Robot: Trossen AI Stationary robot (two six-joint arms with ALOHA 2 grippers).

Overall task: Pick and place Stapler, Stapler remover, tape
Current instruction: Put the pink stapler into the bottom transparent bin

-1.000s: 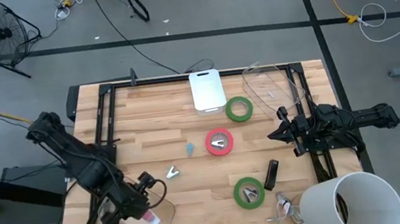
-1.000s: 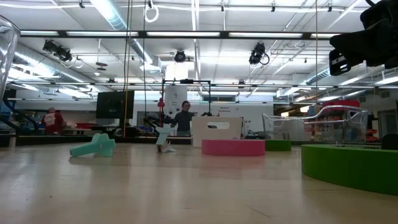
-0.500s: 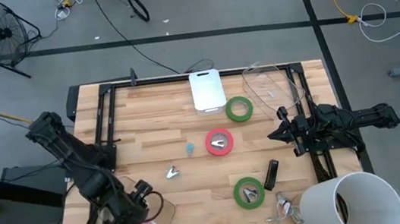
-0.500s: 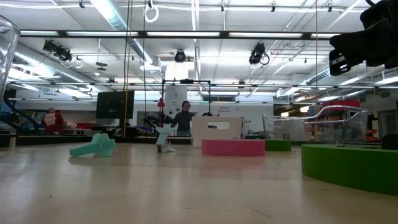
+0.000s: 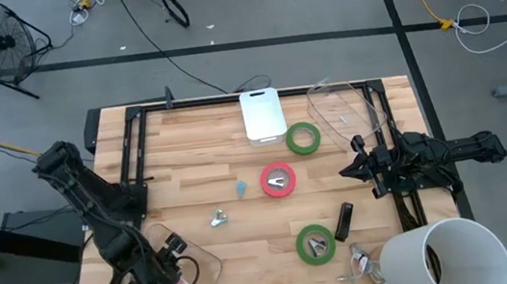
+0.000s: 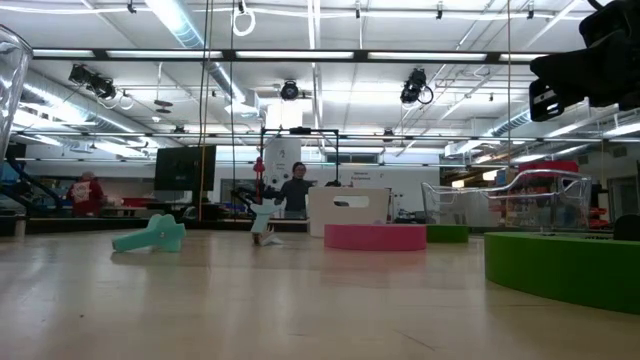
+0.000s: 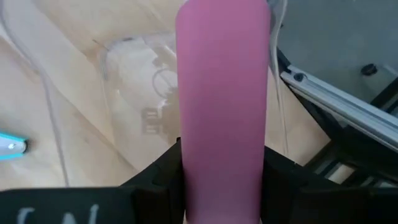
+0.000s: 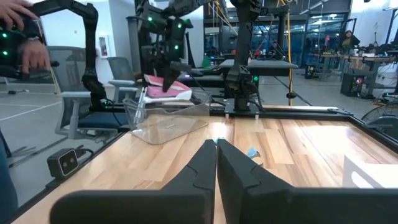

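Left end effector [image 5: 175,273] grips a pink stapler [image 7: 222,106], hanging over a clear tray [image 5: 201,265] at the near-left corner of the surface [image 5: 189,169]; stapler not yet set down, so the place looks underway. Right end effector [image 5: 349,169] is closed on nothing, waiting at the right edge. Left to do, by my read: three tape rolls, i.e. green one [image 5: 302,138] near a white board [image 5: 263,114], red one [image 5: 278,180] mid-surface, second green one [image 5: 315,243] toward the front; also a small metal remover-like thing [image 5: 219,220] and a dark object [image 5: 344,220], type unclear. Stapler looks smooth, matte pink, rounded, clamped at its lower sides.
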